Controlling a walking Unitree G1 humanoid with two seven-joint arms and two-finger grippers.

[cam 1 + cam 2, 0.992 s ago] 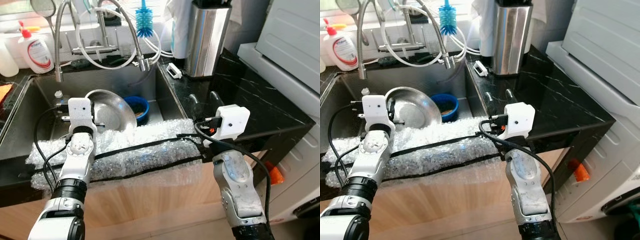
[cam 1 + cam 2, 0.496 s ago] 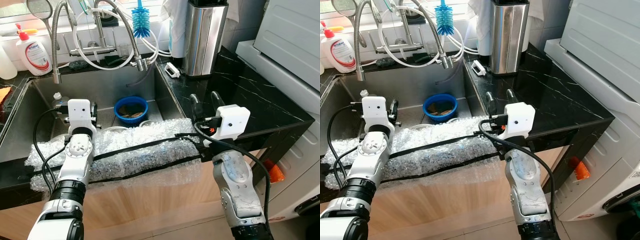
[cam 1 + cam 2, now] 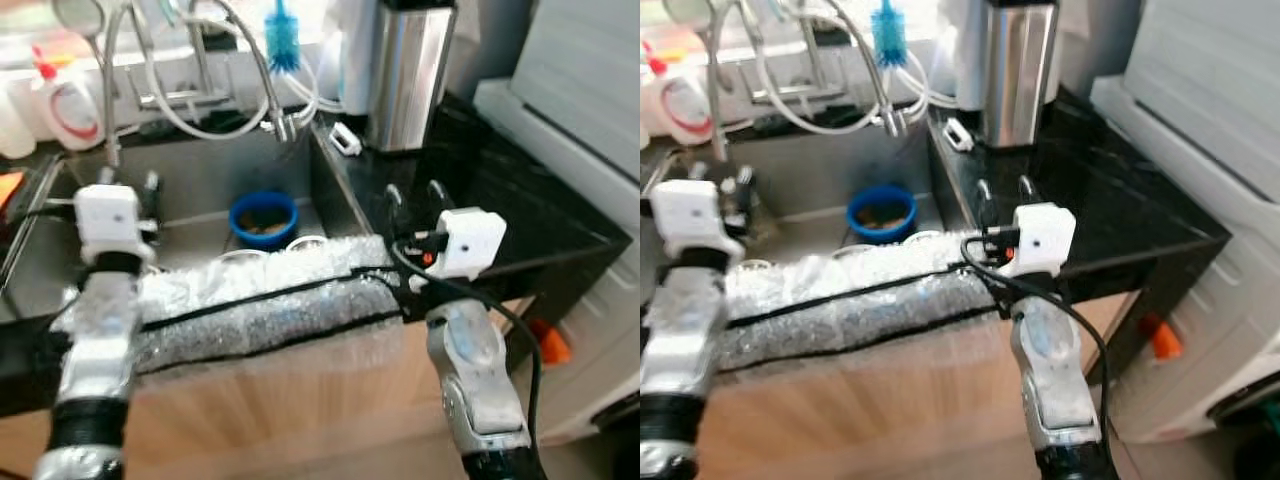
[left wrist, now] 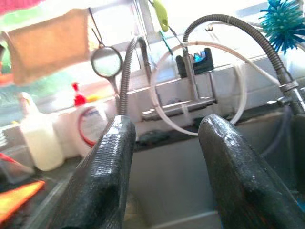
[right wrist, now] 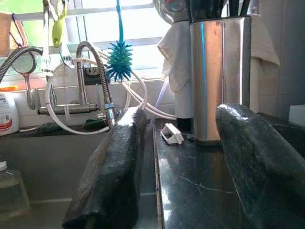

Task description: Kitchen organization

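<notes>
At the sink (image 3: 200, 185) we're standing w/ both arms up, pics a bit blurred. Counter (image 3: 520, 200) is black marble on our right, white appliance beside it. Sink front edge is padded w/ bubble wrap (image 3: 260, 300) strapped by black bands. Faucet (image 3: 215, 60) and hoses behind, steel canister (image 3: 405, 75) in the corner, soap bottle (image 3: 70, 95) and blue brush (image 3: 283, 45) by the window. Blue bowl (image 3: 264, 215) w/ something inside sits in the sink, so we judge tidying isn't done; that bowl's left to deal with. Left gripper (image 4: 167, 162) is over the sink's left side, fingers spread wide, nothing held. Right gripper (image 5: 190, 157) hovers at counter's edge, also wide apart, empty.
</notes>
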